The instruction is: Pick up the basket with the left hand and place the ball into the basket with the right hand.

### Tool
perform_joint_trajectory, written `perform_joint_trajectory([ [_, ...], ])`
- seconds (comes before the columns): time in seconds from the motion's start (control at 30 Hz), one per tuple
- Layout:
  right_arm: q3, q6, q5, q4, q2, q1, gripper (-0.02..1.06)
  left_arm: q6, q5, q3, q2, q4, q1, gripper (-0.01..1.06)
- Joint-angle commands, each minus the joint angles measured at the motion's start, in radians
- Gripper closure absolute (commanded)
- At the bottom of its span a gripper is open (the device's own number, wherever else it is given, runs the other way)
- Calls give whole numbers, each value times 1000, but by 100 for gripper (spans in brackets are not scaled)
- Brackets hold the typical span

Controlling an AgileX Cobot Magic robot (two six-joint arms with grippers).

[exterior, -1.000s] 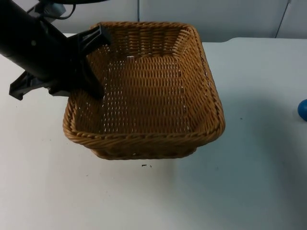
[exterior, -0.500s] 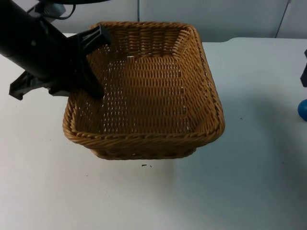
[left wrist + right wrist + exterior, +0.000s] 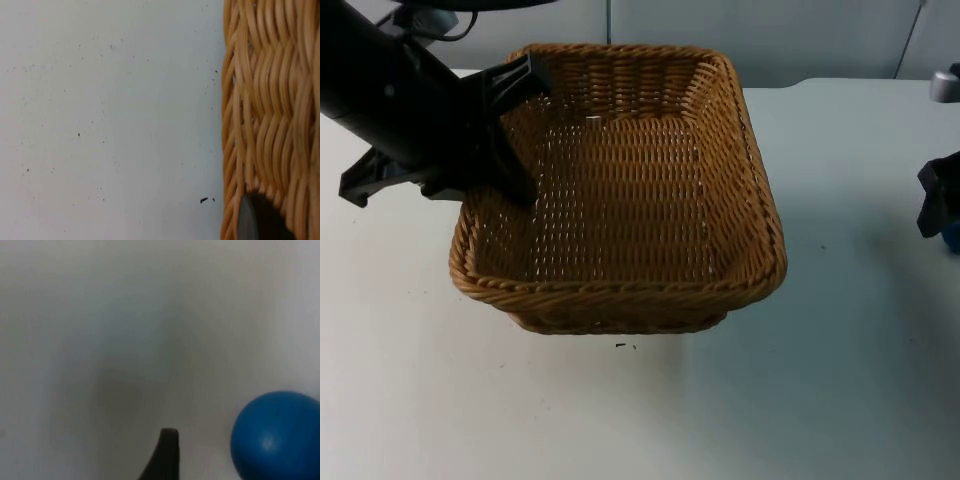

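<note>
Table [image 3: 620, 420] lies white and bare nearest to us, with small dark specks [image 3: 625, 346] just in front of the basket [image 3: 620, 190]. We see the left claw [image 3: 515, 125] clamped on the basket's left wall, one finger inside. Our right claw [image 3: 938, 205] hangs just above the blue ball [image 3: 277, 435]; we cannot tell whether it is open. Farthest back stands the grey wall [image 3: 770, 35].
</note>
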Motion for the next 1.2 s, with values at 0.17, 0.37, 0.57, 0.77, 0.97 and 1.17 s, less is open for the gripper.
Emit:
perform_joint_trajectory([
  [0.17,-15,-8,-41,-2,27,-8,29,5,7,1,-15,-25,-2,104],
  [0.37,-22,-8,-60,-2,50,-8,33,5,7,1,-15,-25,-2,104],
  [0.57,-22,-8,-76,-2,50,-8,47,5,7,1,-15,-25,-2,104],
  [0.77,-22,-3,-77,-2,50,-8,67,5,7,1,-15,-28,-2,104],
  [0.97,-22,4,-78,3,49,-8,105,5,9,1,-15,-27,-2,104],
  [1.17,-30,56,-46,7,-42,-8,105,5,9,1,-15,-27,-2,104],
])
